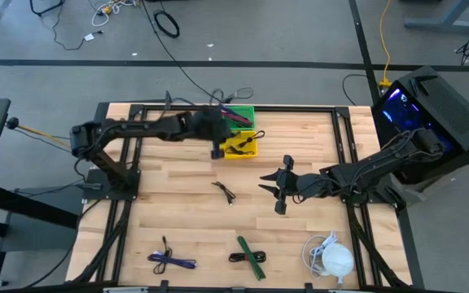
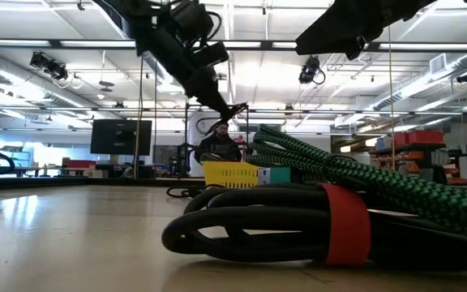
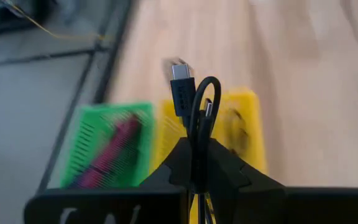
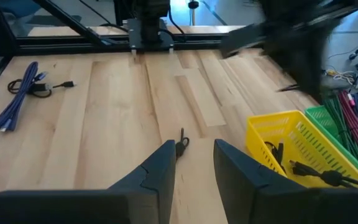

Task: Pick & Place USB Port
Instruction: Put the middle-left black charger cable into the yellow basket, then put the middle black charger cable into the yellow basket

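Note:
My left gripper (image 1: 216, 151) is shut on a short black USB cable (image 3: 194, 106) and hangs at the far left corner of the yellow basket (image 1: 241, 145). A green basket (image 1: 238, 115) with red and green cables stands just behind the yellow one. In the low view the cable (image 2: 235, 109) pokes out past the slanting fingers, above the yellow basket (image 2: 229, 173). My right gripper (image 1: 279, 193) stands open above the table's middle right. A small black cable (image 4: 180, 146) lies on the wood ahead of its fingers. My left gripper pinches the black cable's folded bundle (image 3: 199, 134) between its two fingers, several strands together. A loop and the plug (image 3: 180, 79) stick out beyond the fingertips. The fingers slant down toward the far right. The cable is lifted clear, over the yellow basket's edge.
A blue cable bundle (image 1: 169, 260), a green and black bundle (image 1: 251, 254) and a white cable with a round white thing (image 1: 332, 259) lie along the near edge. The yellow basket (image 4: 291, 149) holds black cables. A black frame (image 1: 218, 107) borders the table.

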